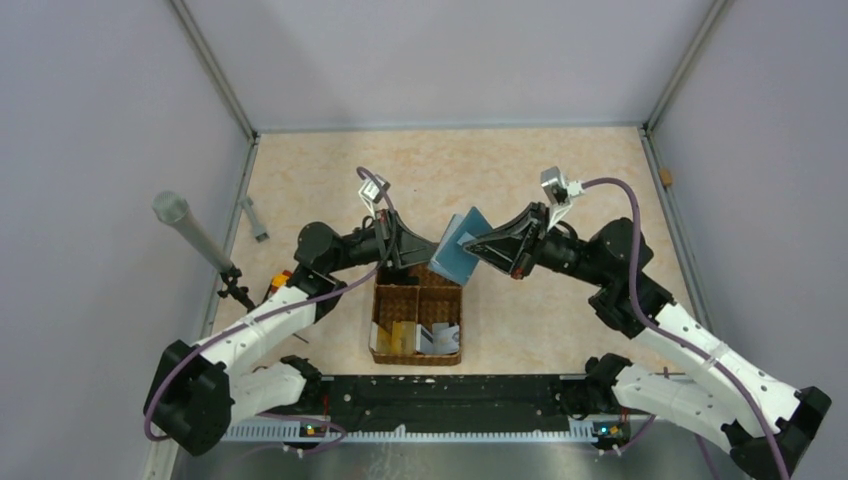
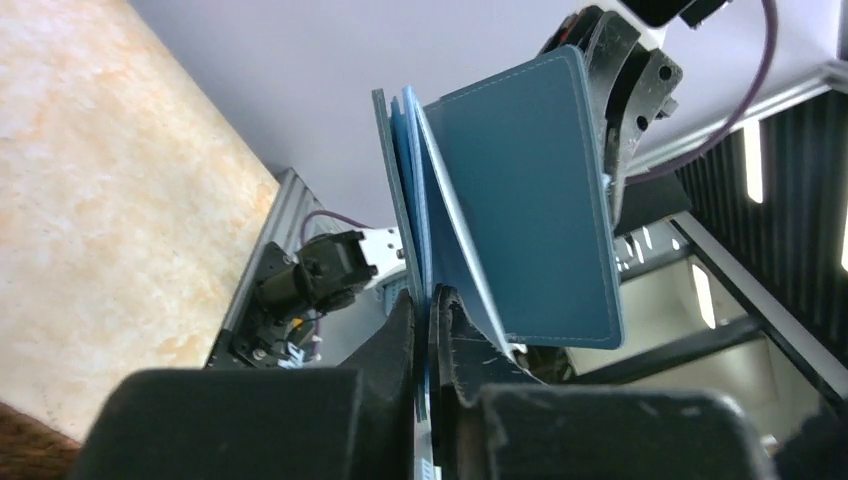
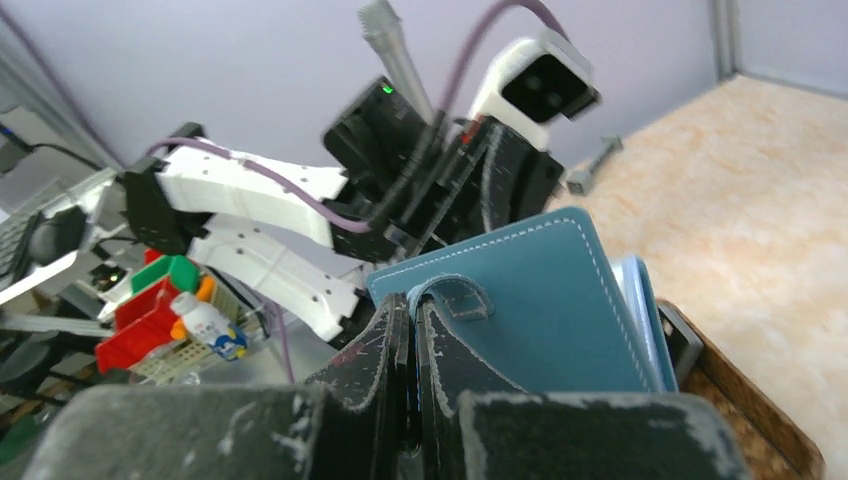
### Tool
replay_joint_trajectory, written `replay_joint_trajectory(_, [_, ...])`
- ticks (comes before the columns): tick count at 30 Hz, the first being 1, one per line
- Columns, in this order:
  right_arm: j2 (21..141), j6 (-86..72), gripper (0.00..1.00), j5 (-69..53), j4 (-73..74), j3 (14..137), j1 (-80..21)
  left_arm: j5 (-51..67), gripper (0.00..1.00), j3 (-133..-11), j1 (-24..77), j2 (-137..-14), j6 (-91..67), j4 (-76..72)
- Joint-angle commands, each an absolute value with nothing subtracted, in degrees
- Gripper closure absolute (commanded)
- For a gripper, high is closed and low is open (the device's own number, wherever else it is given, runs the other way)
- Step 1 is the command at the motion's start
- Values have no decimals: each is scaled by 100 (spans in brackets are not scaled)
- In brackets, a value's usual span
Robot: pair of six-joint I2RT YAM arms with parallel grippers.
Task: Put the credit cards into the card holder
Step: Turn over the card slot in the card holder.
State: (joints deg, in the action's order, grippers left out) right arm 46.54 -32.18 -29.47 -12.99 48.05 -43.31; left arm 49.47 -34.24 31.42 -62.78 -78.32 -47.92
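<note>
The teal card holder (image 1: 460, 247) hangs open in the air above the basket, held between both arms. My left gripper (image 1: 425, 257) is shut on one thin blue flap of the card holder (image 2: 520, 200); in the left wrist view its fingertips (image 2: 432, 300) pinch the flap's lower edge. My right gripper (image 1: 478, 243) is shut on the opposite cover by the strap; in the right wrist view it (image 3: 412, 305) clamps the strap of the card holder (image 3: 540, 310). A gold credit card (image 1: 402, 335) and white-grey credit cards (image 1: 440, 338) lie in the basket's near compartments.
A brown wicker compartment basket (image 1: 417, 300) sits under the holder; its corner (image 3: 740, 400) shows in the right wrist view. A grey cylinder on a stand (image 1: 190, 230) rises at the left. A yellow-and-red toy block (image 1: 280, 283) lies by the left arm. A small grey piece (image 1: 255, 218) lies at the far left.
</note>
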Motion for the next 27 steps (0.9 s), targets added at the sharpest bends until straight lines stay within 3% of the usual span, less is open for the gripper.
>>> replay_joint_trajectory(1, [4290, -2940, 100, -1707, -879, 4618, -4290, 4370, 100, -3374, 3105, -5856, -6869, -3959])
replay_joint_trajectory(2, [4183, -2926, 95, -1298, -697, 4560, -4289, 4116, 100, -3448, 3096, -5693, -6429, -3395])
replay_joint_trajectory(4, [3981, -2910, 73, -560, -292, 4443, -4289, 3364, 100, -3661, 3102, -5334, -5498, -2136])
replay_joint_trajectory(7, [3939, -2878, 48, -179, -142, 4308, -4289, 2615, 100, -3886, 3102, -4920, -4525, -1096])
replay_joint_trajectory(12, [4388, -2956, 24, -505, -344, 4358, -4290, 2070, 100, -3980, 3132, -4815, -3984, -821])
replay_joint_trajectory(16, [4809, -3218, 17, -628, -648, 4439, -4298, 1444, 100, -4243, 3290, -5122, -3484, -328])
replay_joint_trajectory(27, [5931, -3686, 15, 370, -532, 4850, -4831, -922, 100, -5171, 4514, -5896, -2587, 477])
